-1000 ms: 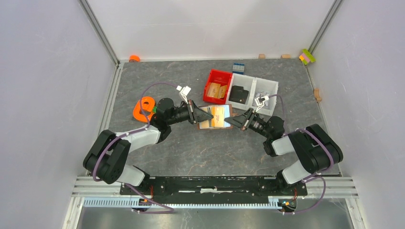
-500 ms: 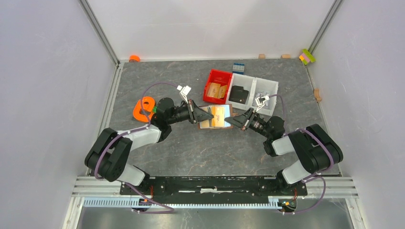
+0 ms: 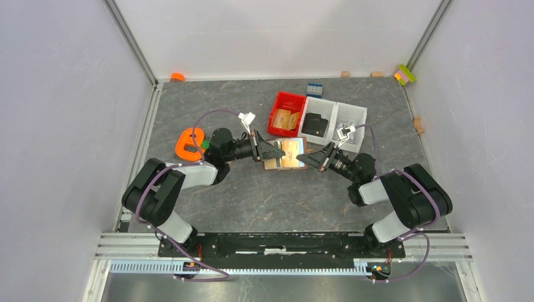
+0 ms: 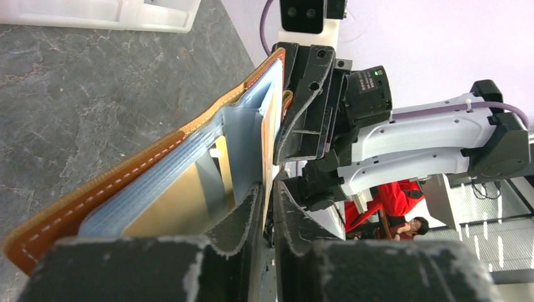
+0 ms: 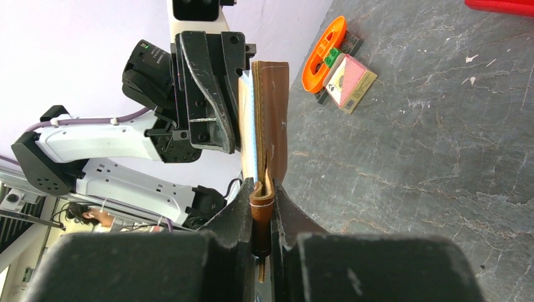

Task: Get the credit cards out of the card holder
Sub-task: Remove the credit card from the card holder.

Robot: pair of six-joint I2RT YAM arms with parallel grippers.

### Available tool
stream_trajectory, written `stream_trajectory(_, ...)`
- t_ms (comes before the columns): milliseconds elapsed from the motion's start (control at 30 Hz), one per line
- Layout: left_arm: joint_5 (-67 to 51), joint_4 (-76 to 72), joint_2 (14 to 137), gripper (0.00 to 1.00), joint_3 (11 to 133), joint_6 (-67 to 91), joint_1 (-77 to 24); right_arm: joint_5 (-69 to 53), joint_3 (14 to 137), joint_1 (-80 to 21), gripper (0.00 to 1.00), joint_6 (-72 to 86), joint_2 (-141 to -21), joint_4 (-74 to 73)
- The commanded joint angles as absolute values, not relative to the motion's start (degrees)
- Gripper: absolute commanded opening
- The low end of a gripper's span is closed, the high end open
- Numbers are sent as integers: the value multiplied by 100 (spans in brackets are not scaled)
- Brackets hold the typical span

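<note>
The brown card holder (image 3: 296, 162) is held in the air between both grippers, above the table's middle. My left gripper (image 3: 269, 151) is shut on the thin edge of an orange-tan card (image 3: 289, 151) at the holder's left side. In the left wrist view the gripper (image 4: 269, 189) pinches that card edge beside pale blue layers (image 4: 157, 189) and the stitched brown cover (image 4: 69, 211). My right gripper (image 3: 307, 160) is shut on the holder's brown strap end. In the right wrist view the gripper (image 5: 263, 189) clamps the holder (image 5: 277, 107).
An orange tool (image 3: 190, 142) lies left of the left arm, with a red card box (image 5: 350, 82) beside it. A red bin (image 3: 279, 103) and two white bins (image 3: 345, 109), one with a black wallet (image 3: 317, 124), stand just behind the holder. A blue block (image 3: 314, 89) lies farther back.
My left arm has swung to the right and its gripper has moved a little right and back. The holder has barely moved. The right arm has barely moved.
</note>
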State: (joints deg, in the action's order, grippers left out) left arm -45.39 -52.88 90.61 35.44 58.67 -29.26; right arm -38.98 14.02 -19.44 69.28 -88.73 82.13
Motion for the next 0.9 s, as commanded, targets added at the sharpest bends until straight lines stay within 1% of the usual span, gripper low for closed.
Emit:
stream_trajectory(0, -4799, -5747, 9114, 10, 3771, 6117, -2928, -3942, 1516, -1931, 0, 6987, -8881, 8705)
stream_trajectory(33, -4799, -5748, 9108, 5, 3771, 6117, -2927, -3938, 1507, -1927, 0, 6996, -8877, 8718)
stream_trajectory(100, -4769, -5755, 9069, 3, 3735, 6099, -2916, -3931, 1503, -1924, 0, 7001, -8870, 8734)
stream_trajectory(433, -4359, -5338, 8592, 2, 3463, 5808, -2675, -3791, 1324, -1785, 0, 6942, -8740, 8673)
stream_trajectory(500, -4187, -5055, 8526, 2, 3420, 5704, -2595, -3711, 1334, -1737, 0, 6753, -8702, 8271)
stream_trajectory(600, -3964, -4349, 8496, 2, 3488, 5459, -2500, -3527, 1419, -1716, 0, 6278, -8662, 7262)
stream_trajectory(700, -3799, -3996, 8492, 2, 3501, 5372, -2420, -3388, 1499, -1714, 0, 6008, -8709, 6814)
stream_trajectory(867, -3343, -3367, 8099, 2, 3388, 5048, -2240, -3149, 1642, -1710, 0, 5590, -8886, 6138)
